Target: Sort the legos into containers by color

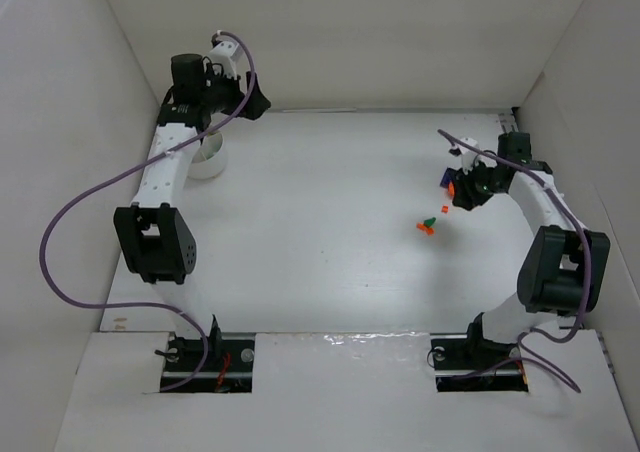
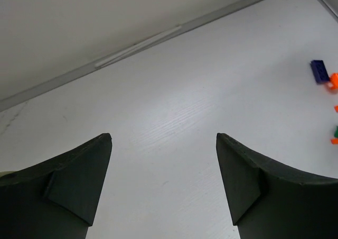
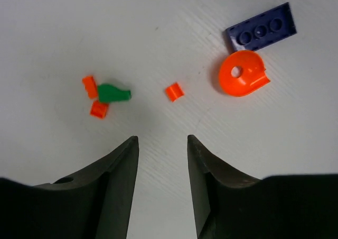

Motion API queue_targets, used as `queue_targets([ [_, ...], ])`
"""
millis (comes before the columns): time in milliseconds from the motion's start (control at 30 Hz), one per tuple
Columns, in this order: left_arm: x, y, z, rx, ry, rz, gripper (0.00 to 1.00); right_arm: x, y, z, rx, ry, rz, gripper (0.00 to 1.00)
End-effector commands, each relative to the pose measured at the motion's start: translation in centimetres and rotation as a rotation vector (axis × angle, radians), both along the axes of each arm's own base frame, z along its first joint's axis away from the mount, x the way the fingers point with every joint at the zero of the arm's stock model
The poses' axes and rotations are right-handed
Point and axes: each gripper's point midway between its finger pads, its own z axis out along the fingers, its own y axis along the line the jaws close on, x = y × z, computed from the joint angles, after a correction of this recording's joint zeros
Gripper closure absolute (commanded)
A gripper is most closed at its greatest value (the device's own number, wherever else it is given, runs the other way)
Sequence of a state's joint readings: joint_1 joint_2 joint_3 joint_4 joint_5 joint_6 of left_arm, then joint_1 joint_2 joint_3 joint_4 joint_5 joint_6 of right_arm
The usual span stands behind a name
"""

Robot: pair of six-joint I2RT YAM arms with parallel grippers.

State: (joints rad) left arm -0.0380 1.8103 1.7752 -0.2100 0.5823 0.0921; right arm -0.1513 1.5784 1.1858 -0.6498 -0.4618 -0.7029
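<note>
Hovering over the surface [image 2: 174, 91], my left fingers [image 2: 79, 181] gape wide, empty; the white bowl [image 1: 210, 159] sits near, seemingly half under my arm. My right fingers [image 3: 111, 181] stand narrowly parted, empty, just short of a small orange lego [image 3: 174, 91].

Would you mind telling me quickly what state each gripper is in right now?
Left gripper: open, holding nothing.
Right gripper: open, holding nothing.

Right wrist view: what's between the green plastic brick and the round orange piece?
One small orange plastic brick, apart from both; seen in the right wrist view.
</note>
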Motion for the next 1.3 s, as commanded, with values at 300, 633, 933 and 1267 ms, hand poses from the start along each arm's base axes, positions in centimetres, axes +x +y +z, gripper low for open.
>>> queue_targets([
  [300, -1.7, -3.0, -1.1, -0.087, 0.054, -0.239, 0.20, -3.0, -0.7, -2.8, -0.224, -0.112, 0.824, 0.51],
  [633, -3.0, -2.9, -1.1, -0.107, 0.062, -0.221, 0.20, 0.6, 2.4, -5.4, -0.228, -0.151, 1.052, 0.52],
  [933, -2.7, -2.7, -1.7, -0.107, 0.079, -0.200, 0.20, 1.1, 3.4, -6.9, -0.220, -0.102, 1.169, 0.54],
  [1267, -2.2, -2.8, -2.4, -0.115, 0.103, -0.196, 0.20, -0.8, 3.0, -7.3, -0.214, -0.012, 1.269, 0.57],
])
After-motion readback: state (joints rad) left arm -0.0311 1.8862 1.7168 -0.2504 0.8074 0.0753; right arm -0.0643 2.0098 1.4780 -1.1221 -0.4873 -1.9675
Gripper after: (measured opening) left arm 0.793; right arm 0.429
